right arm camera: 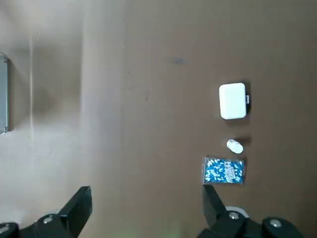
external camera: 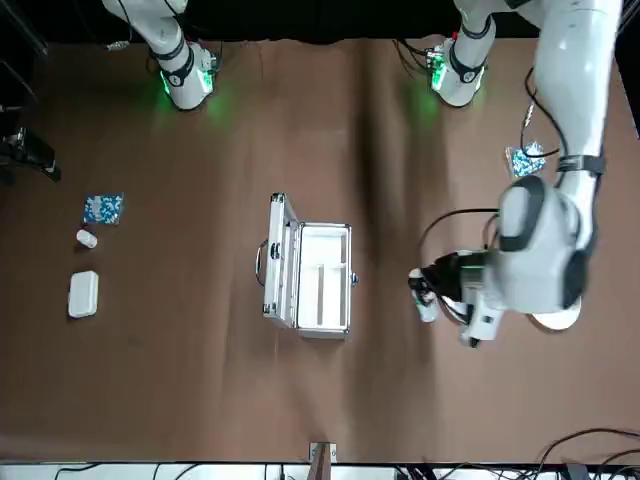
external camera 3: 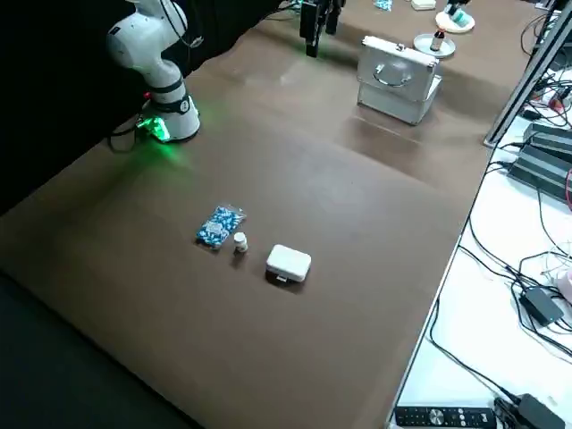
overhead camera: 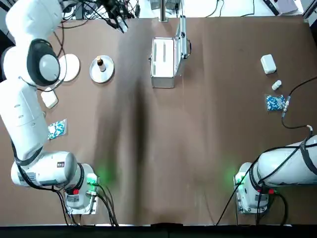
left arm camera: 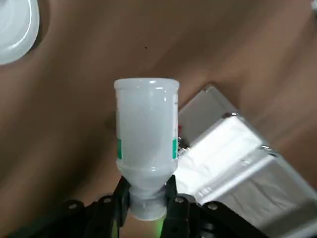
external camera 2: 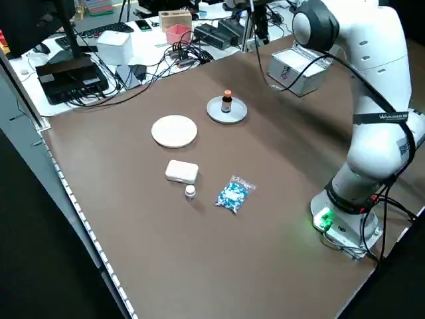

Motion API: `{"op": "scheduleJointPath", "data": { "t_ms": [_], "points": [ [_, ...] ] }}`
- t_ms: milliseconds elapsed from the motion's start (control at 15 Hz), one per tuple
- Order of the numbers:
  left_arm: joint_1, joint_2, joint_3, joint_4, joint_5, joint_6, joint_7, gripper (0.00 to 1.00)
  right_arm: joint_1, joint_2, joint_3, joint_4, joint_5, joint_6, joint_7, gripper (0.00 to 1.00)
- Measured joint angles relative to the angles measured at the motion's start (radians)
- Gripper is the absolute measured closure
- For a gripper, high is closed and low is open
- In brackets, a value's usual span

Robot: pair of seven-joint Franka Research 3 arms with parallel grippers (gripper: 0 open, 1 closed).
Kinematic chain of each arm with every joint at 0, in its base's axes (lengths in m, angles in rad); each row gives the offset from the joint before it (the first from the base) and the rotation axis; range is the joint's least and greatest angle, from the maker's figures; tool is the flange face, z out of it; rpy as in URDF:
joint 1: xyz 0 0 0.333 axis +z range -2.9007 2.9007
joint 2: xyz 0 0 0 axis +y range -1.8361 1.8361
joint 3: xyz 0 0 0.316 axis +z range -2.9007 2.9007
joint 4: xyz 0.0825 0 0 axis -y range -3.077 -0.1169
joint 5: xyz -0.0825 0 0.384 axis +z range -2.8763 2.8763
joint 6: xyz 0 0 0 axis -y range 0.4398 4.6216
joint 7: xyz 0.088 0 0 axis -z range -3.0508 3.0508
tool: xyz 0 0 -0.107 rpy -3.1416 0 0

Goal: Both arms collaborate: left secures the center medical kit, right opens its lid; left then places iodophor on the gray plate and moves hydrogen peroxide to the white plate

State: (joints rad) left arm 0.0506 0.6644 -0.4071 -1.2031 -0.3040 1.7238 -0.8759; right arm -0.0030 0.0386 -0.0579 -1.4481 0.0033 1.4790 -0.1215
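The medical kit (overhead camera: 163, 62) stands open at the table's far centre, its lid (overhead camera: 182, 42) upright. My left gripper (left arm camera: 147, 201) is shut on the cap of the hydrogen peroxide (left arm camera: 147, 129), a white bottle with a teal mark, held in the air. In the front view this gripper (external camera: 434, 288) hangs beside the kit (external camera: 315, 275), over the plates' area. The brown iodophor (overhead camera: 100, 63) stands on the gray plate (overhead camera: 108, 73). The white plate (overhead camera: 73, 67) lies beside it, partly under my left arm. My right gripper (right arm camera: 147, 213) is open, high above the table's right side.
On the right side lie a rounded white box (overhead camera: 268, 63), a small white bottle (overhead camera: 276, 85) and a blue pill packet (overhead camera: 275, 102). A similar box (external camera 2: 181, 171), bottle (external camera 2: 190, 192) and packet (external camera 2: 233, 193) lie on the left. Cables and equipment crowd the far edge.
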Motion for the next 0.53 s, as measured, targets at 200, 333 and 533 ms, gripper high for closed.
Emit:
{"op": "scheduleJointPath", "data": {
  "t_ms": [200,333,533],
  "points": [
    [0.2,-0.01,-0.035,0.0,-0.15,-0.101,-0.001,0.67,-0.001,0.0,-0.001,0.0,0.0,0.002,0.0,0.01],
    [0.278,-0.009,-0.038,-0.001,-0.198,-0.146,-0.001,0.67,-0.001,0.0,-0.001,0.0,0.0,0.002,0.0,0.01],
    [0.396,-0.003,-0.034,-0.011,-0.321,-0.159,-0.002,0.67,-0.001,0.0,-0.001,0.0,0.0,0.002,0.0,0.01]
  ]
}}
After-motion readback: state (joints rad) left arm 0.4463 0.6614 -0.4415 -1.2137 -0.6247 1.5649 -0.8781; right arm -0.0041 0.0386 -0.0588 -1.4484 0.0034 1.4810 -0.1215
